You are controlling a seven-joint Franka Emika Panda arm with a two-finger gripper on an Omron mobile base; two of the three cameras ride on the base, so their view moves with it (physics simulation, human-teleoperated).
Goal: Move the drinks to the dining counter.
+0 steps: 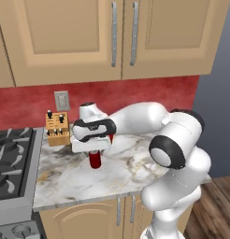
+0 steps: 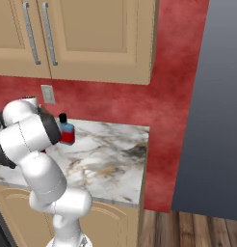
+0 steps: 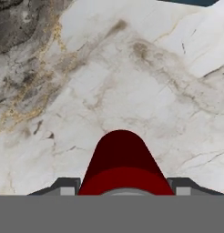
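The small dark-red can (image 1: 95,159) stands upright on the marble worktop (image 1: 121,175), right under my hand. My gripper (image 1: 94,154) comes down over it from above. In the hand view the can (image 3: 123,168) sits between my two fingertips (image 3: 68,186), and both touch its sides, so the gripper is shut on it. Whether the can is lifted off the marble I cannot tell. The blue flask-shaped bottle (image 2: 66,131) with a red label and black cap stands near the back wall, just beyond my arm. The dining counter is out of view.
A wooden knife block (image 1: 57,128) stands at the back left of the worktop, next to the stove (image 1: 11,161). Upper cabinets (image 1: 117,37) hang above. A tall dark grey panel (image 2: 212,120) stands beyond the worktop's right end. Bare marble (image 2: 111,159) lies to the right of the can.
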